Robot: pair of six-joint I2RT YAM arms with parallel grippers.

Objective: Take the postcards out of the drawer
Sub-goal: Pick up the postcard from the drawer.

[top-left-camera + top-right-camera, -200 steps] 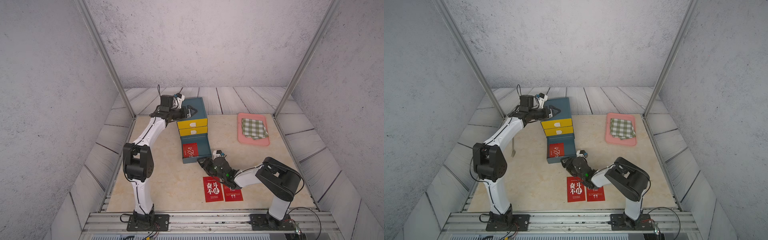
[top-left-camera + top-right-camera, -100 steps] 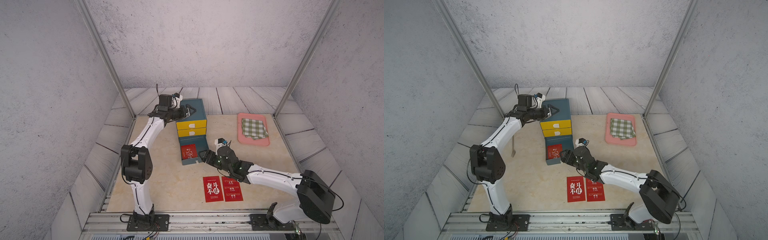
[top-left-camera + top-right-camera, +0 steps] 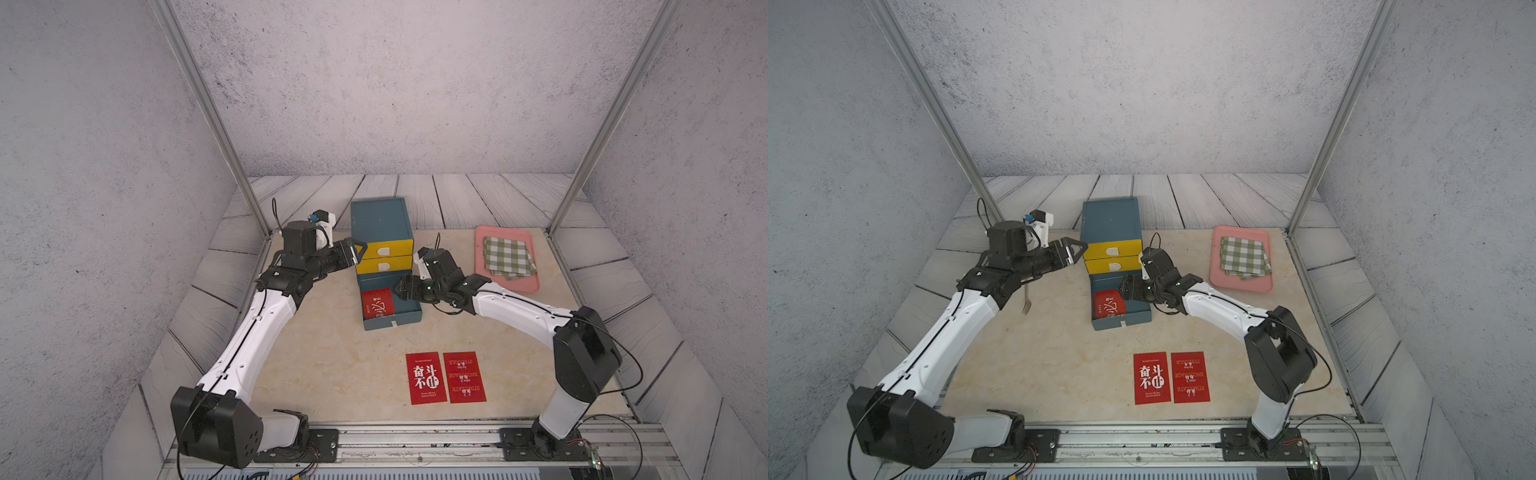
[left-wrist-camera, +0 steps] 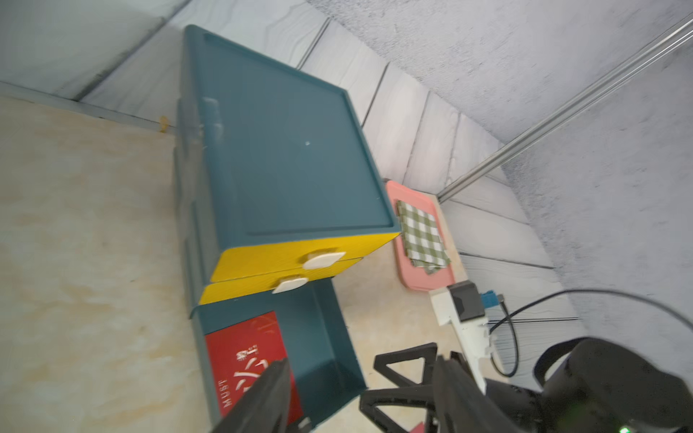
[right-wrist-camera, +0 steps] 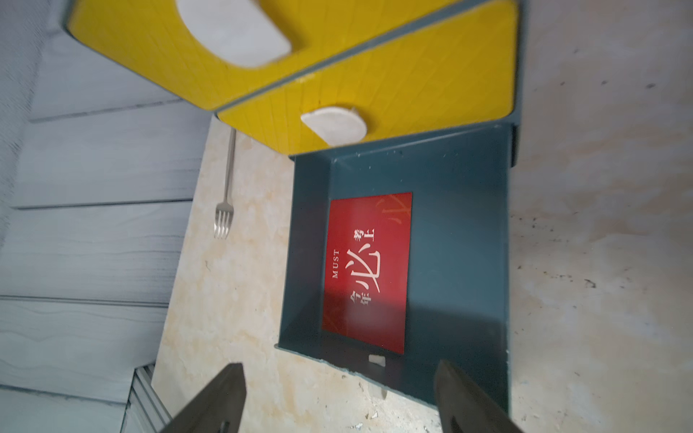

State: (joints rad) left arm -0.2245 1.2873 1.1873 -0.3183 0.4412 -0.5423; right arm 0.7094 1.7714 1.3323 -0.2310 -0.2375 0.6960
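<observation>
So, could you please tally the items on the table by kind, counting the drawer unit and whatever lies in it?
Red postcards: 3
Fork: 1
Checked cloth: 1
Pink tray: 1
Drawer unit: 1
Total: 7

The postcards [image 3: 428, 378] are red with white lettering, the cabinet [image 3: 380, 218] teal with yellow fronts [image 3: 384, 249], the cloth [image 3: 508, 257] green-white checked, the tray [image 3: 519, 286] pink.

You can't read the small print on the two postcards [image 3: 428, 378] on the table [image 3: 332, 365]. In the left wrist view, a dark finger [image 4: 262, 401] covers part of the postcard [image 4: 245, 352] in the drawer [image 4: 330, 337].
</observation>
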